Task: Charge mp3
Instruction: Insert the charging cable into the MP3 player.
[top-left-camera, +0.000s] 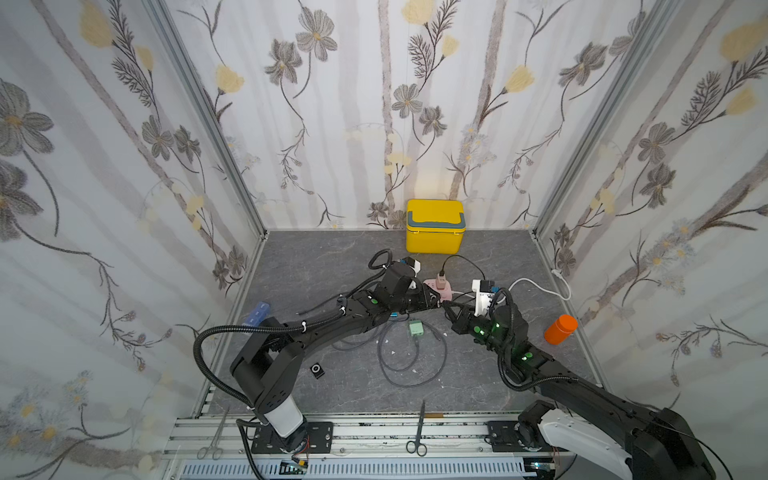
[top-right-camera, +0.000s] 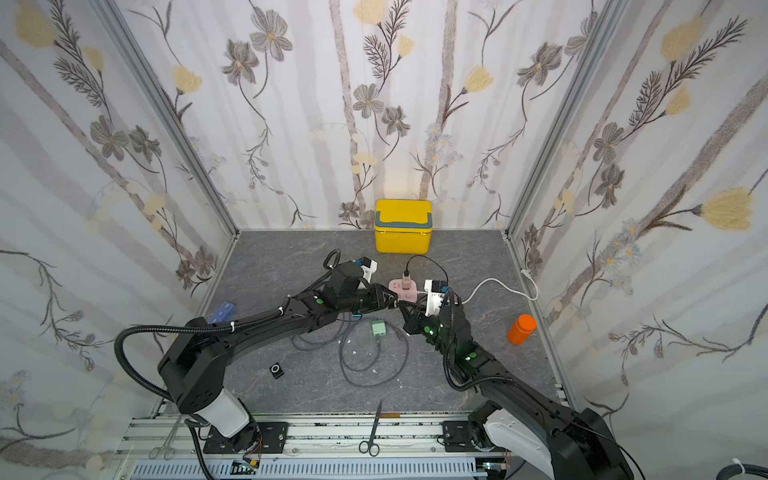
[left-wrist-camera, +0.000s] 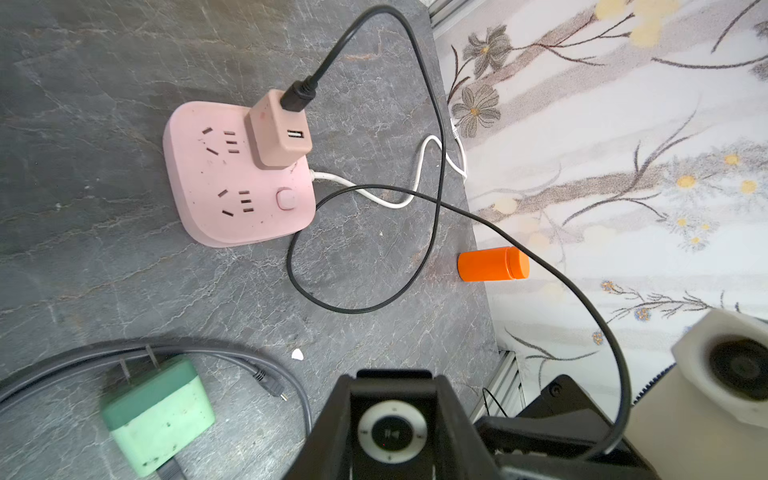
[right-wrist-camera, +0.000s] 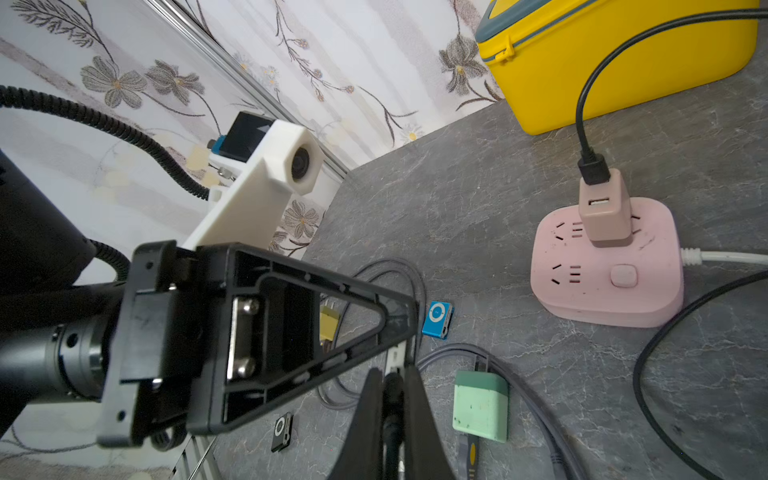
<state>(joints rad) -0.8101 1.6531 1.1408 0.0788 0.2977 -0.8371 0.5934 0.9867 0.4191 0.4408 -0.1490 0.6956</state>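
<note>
Now, your left gripper (top-left-camera: 434, 300) is clamped on the mp3 player (left-wrist-camera: 392, 434), and your right gripper (right-wrist-camera: 392, 384) is pinched tight on the free end of the black cable (right-wrist-camera: 593, 168). The two sets of tips almost meet. That cable runs back to the pink adapter (right-wrist-camera: 604, 212), which is seated in the power strip (left-wrist-camera: 232, 195) just beyond. Your main risk, I'd judge, is a skewed plug: push off-axis and the player may twist in the jaws, or the plug may slip. Only the left wrist view shows the player's wheel face. The top views hide it, and no view shows its socket.
</note>
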